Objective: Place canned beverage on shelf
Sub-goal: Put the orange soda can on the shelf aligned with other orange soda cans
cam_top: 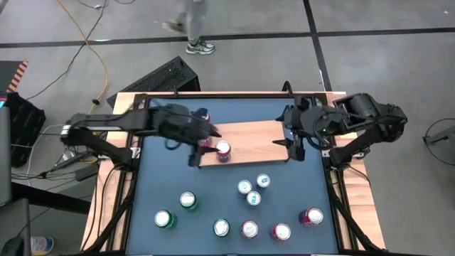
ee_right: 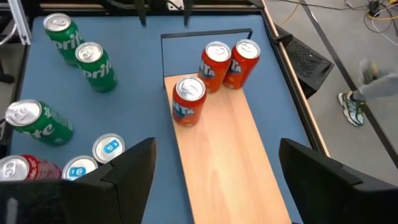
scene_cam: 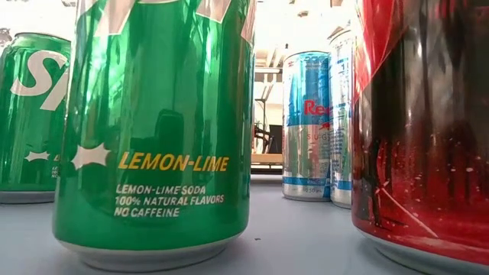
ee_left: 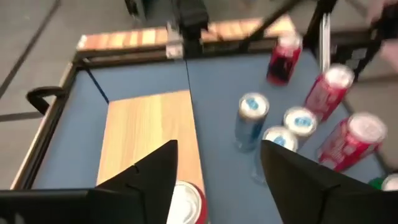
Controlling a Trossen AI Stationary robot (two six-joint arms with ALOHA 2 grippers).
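The shelf lies across the far half of the blue table, and 3 orange cans stand at its left end, seen in the right wrist view. The nearest of them sits at the shelf's front edge, just beside the left end effector, whose fingers stand apart well above it without touching it. The right end effector hangs over the shelf's right end, spread wide and holding nothing. In front of the shelf stand 3 blue cans in a cluster, 3 green cans and 3 red cans. Beyond the table a person's shoe shows on the floor.
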